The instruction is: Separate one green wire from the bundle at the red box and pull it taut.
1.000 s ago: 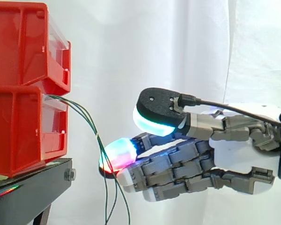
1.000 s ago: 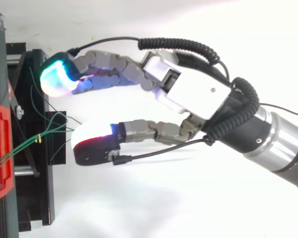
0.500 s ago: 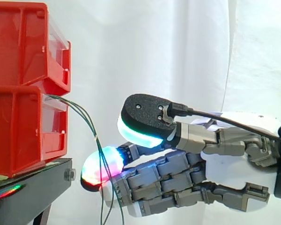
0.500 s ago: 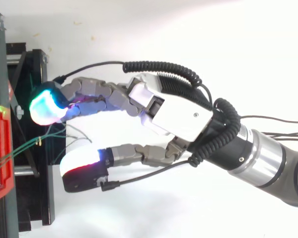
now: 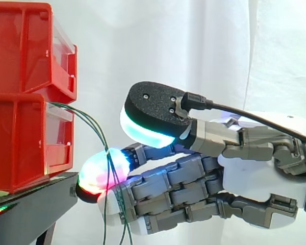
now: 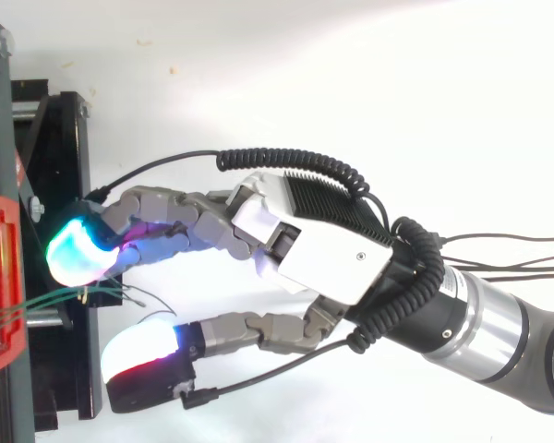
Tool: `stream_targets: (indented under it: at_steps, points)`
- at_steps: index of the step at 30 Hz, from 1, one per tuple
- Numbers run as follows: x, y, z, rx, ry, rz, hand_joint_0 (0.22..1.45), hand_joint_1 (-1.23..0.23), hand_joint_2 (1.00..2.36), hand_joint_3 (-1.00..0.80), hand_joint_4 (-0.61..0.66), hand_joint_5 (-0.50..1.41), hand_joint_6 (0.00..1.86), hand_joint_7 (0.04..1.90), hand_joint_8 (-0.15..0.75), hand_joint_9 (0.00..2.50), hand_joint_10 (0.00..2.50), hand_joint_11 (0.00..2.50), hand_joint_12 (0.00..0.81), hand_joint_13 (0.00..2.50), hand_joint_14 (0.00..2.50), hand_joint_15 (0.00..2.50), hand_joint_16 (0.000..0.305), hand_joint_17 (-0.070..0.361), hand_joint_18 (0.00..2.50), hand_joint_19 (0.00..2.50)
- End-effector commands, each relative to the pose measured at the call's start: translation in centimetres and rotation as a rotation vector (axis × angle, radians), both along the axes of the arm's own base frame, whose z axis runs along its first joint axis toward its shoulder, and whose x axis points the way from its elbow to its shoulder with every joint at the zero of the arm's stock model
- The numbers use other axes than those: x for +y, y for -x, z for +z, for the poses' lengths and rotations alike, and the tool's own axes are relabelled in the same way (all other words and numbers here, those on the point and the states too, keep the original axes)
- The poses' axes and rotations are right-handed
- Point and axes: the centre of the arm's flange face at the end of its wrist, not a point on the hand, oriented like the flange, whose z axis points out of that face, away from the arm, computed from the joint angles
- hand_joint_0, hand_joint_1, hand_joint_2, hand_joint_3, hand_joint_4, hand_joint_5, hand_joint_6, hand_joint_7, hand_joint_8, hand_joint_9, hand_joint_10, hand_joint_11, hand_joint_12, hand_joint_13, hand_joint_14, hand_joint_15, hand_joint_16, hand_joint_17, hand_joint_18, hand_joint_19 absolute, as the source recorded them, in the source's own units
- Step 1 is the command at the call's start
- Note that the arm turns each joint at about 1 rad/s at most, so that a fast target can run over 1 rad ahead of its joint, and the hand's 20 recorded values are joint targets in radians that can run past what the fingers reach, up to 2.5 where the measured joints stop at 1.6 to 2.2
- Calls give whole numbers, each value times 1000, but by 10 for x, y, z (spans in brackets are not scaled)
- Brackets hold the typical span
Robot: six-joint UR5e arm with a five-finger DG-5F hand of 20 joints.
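Side and top views of wire separation at the lower red bin (image 5: 20,143), which sits under the upper red bin (image 5: 25,51) on the black stand (image 5: 35,204). The green wires (image 5: 106,151) leave the front of the lower red bin, arc outward and hang below its base level. Just in front of the bin they cross a glowing pad of the fingers (image 5: 99,171). The hand (image 6: 332,268) is released: the fingers are extended and the thumb (image 5: 150,115) stands apart, with the strands running through the gap in the top view (image 6: 55,297). No strand is pinched.

The wires look thin, light, limp and likely slippery. One strand is probably best pinched near the free ends, where the strands fan apart, then drawn away gently.
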Motion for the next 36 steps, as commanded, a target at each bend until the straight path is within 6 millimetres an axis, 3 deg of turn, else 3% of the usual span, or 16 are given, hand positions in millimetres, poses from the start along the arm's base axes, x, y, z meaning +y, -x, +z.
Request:
stream_targets:
  at_steps: [1, 6, 17, 22, 26, 29, 30, 32, 36]
  points:
    - [3, -1, 1, -11, -3, 5, 594, -593, 1010, -409, 412, -82, 504, 960, 324, 816, 9, 196, 382, 671, 7, 209, 51, 115, 592, 224]
    - [4, -1, 1, -11, -3, 7, 614, -633, 1010, -402, 404, -68, 504, 1027, 320, 833, 7, 199, 381, 690, 8, 217, 50, 113, 595, 230]
    - [8, 0, 1, -12, -4, 10, 630, -695, 1012, -382, 259, -61, 504, 1215, 320, 853, 9, 243, 377, 707, 9, 243, 50, 111, 603, 254]
    - [13, -1, 2, -21, -12, 18, 628, -695, 1012, -381, 279, -62, 503, 1210, 321, 860, 10, 261, 377, 709, 9, 250, 49, 111, 604, 261]
    - [14, -4, -10, -53, -54, 31, 624, -683, 1012, -381, 292, -63, 503, 1186, 325, 864, 12, 260, 375, 715, 9, 254, 50, 111, 604, 261]
    - [18, -14, -30, -117, -134, 53, 619, -668, 1012, -381, 300, -64, 504, 1175, 320, 867, 10, 261, 377, 720, 9, 255, 50, 112, 606, 259]
    - [20, -19, -46, -120, -158, 66, 618, -667, 1012, -381, 300, -64, 503, 1180, 323, 866, 10, 260, 377, 720, 11, 257, 50, 112, 608, 260]
    - [23, -26, -55, -132, -199, 93, 615, -661, 1012, -379, 294, -65, 504, 1175, 325, 875, 10, 273, 378, 724, 9, 262, 50, 112, 610, 260]
    - [25, -26, -56, -126, -208, 100, 614, -651, 1012, -379, 298, -65, 503, 1174, 325, 883, 10, 263, 379, 731, 9, 263, 50, 112, 612, 260]
